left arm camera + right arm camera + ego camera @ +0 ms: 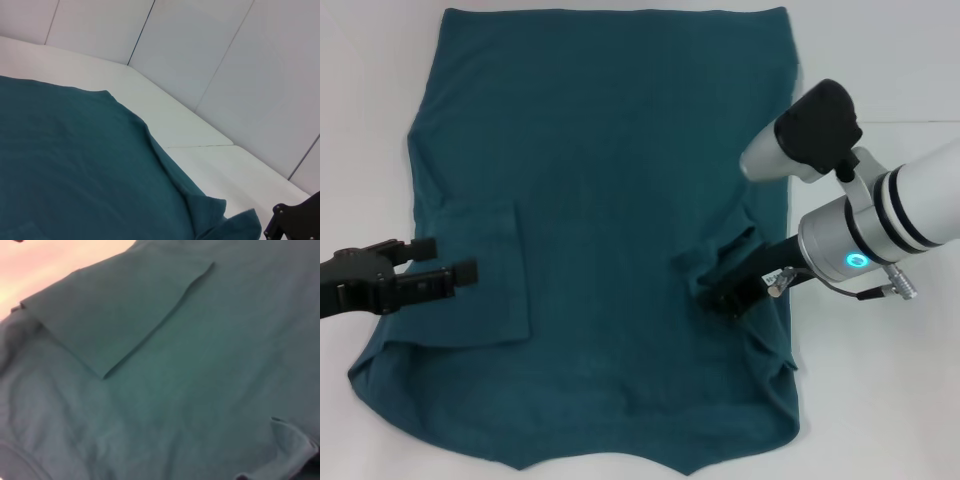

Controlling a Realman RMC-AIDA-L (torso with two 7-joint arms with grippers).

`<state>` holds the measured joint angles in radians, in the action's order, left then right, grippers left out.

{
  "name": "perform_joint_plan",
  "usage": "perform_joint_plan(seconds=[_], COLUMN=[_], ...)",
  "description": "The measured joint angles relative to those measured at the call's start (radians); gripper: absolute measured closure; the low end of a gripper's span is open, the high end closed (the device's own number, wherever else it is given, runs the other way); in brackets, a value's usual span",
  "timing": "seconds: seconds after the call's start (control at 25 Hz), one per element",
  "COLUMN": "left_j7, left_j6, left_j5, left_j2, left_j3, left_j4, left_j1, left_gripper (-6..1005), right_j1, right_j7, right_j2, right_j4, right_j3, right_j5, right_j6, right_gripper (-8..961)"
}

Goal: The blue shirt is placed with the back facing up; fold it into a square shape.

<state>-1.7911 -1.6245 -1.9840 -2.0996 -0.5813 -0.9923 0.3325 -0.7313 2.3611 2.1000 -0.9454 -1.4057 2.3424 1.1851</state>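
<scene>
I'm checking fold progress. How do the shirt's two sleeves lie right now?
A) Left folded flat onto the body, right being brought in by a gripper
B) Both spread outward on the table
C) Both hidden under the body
A: on the blue shirt, the left sleeve lies flat on the body, and the right gripper is at the bunched right sleeve.

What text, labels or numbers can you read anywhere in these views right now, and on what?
None: no readable text in any view.
The blue shirt shows only plain fabric, no lettering.
The right gripper and its arm carry a lit blue ring, not a word or number.
The left gripper bears no markings.
The white table has none either.
</scene>
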Motion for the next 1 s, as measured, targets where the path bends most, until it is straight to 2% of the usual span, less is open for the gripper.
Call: perform_joint_plan(seconds=[0.28, 0.52, 0.84, 1.0], left_j7=[0.000, 0.009, 0.014, 0.015], left_j6=[-0.001, -0.004, -0.007, -0.011], left_j5=[0.000, 0.000, 0.002, 0.004], left_j2=[0.001, 0.001, -0.002, -0.002], left_j3=[0.000, 0.000, 0.000, 0.000], left_j4=[0.000, 0.004, 0.008, 0.008], left_j1=[-0.002, -0.013, -0.020, -0.021], left_gripper=[56, 56, 57, 57], right_j1=[-0.002, -0.006, 0.002, 0.004], right_j7=[0.027, 0.090, 0.059, 0.057], right_j2=[0.000, -0.004, -0.009, -0.013], right_j4=[-0.013, -0.004, -0.014, -0.019], right_j3=[0.001, 0.017, 0.064, 0.119], right_j5=[-0.090, -0.095, -0.122, -0.066], right_j6=[-0.036, -0.082, -0.071, -0.079], right_gripper=[853, 814, 763, 509])
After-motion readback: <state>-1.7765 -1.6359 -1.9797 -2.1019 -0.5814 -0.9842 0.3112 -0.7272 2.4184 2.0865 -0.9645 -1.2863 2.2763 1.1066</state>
